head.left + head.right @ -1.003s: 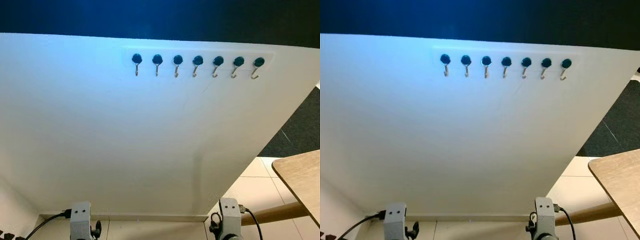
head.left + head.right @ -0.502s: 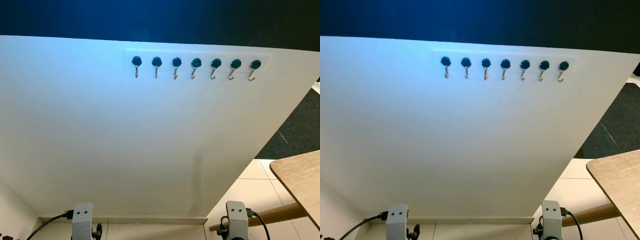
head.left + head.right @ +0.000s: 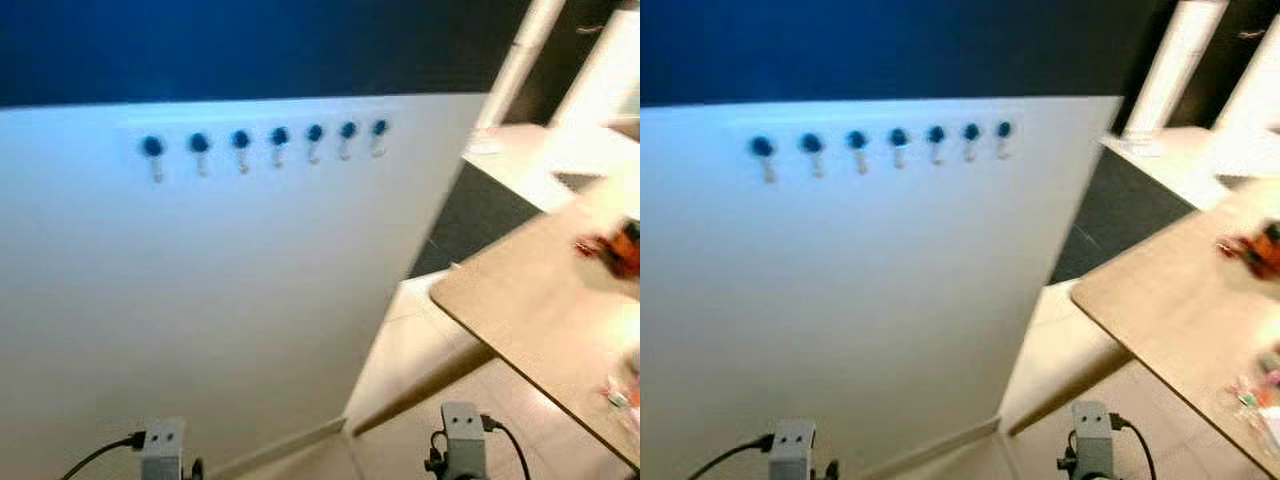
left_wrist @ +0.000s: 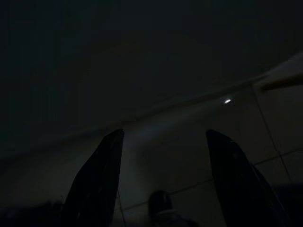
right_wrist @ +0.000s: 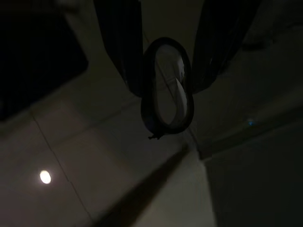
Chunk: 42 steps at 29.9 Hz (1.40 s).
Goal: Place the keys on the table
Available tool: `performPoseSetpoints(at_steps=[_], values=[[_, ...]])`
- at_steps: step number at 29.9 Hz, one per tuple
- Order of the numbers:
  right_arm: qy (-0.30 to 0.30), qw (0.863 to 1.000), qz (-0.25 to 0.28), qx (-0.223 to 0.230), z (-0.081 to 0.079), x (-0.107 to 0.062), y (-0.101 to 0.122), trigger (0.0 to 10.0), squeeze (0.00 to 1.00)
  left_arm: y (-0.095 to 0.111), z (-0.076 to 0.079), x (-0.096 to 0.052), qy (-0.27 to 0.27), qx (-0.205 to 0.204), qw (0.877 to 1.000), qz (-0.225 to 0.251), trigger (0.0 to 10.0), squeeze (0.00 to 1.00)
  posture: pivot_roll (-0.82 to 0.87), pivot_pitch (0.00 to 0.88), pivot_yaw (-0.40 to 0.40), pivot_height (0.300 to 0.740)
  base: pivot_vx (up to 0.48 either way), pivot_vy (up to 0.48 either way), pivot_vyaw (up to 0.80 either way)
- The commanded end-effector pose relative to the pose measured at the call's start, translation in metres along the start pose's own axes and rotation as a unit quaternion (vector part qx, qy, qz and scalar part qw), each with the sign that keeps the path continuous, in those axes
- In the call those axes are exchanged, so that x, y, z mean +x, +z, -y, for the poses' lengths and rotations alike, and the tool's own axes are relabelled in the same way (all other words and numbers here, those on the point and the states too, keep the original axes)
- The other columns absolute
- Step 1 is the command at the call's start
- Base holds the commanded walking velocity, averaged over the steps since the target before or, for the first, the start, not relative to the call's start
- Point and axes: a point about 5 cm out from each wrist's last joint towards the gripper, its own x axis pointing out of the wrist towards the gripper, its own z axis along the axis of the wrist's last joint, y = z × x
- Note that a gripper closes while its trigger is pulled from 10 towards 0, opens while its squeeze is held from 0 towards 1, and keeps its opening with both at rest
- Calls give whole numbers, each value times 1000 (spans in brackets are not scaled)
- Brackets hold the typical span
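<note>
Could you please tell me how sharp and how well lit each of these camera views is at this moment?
Both eye views are motion-blurred: the row of dark round wall hooks and the light wooden table look smeared, though brightly lit. The left wrist view is very dark, the left pincer barely outlined. The right wrist view is dim, the right pincer holding a dark oval key ring.

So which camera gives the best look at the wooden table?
The left eye view: the table spreads across its right side, blurred, with small things on it. The right eye view shows much the same. In the dark wrist views I cannot make it out.
</note>
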Motion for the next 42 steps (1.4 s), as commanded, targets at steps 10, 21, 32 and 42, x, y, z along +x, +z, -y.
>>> performPoseSetpoints(at_steps=[10, 21, 32, 42], values=[[9, 1000, 1, -18, 0, -1, -2, 10000, 0, -5, 1, -2, -10, -3, 1000, 2, 10000, 0, 29, 32, -45, 740, 0, 0, -800], [21, 999, 2, -30, -4, -1, -1, 10000, 0, -8, 1, -4, -6, -15, 1000, 2, 10000, 0, 39, 38, -56, 740, 0, 0, -800], [42, 998, -4, -48, -10, 0, -1, 10000, 0, -11, 2, -7, -4, -20, 1000, 14, 10000, 0, 58, 52, -86, 740, 0, 0, -800], [49, 997, -7, -57, -11, -1, -4, 10000, 0, -15, 3, -10, -5, -26, 1000, 16, 10000, 0, 53, 69, -86, 740, 0, 0, -800]])
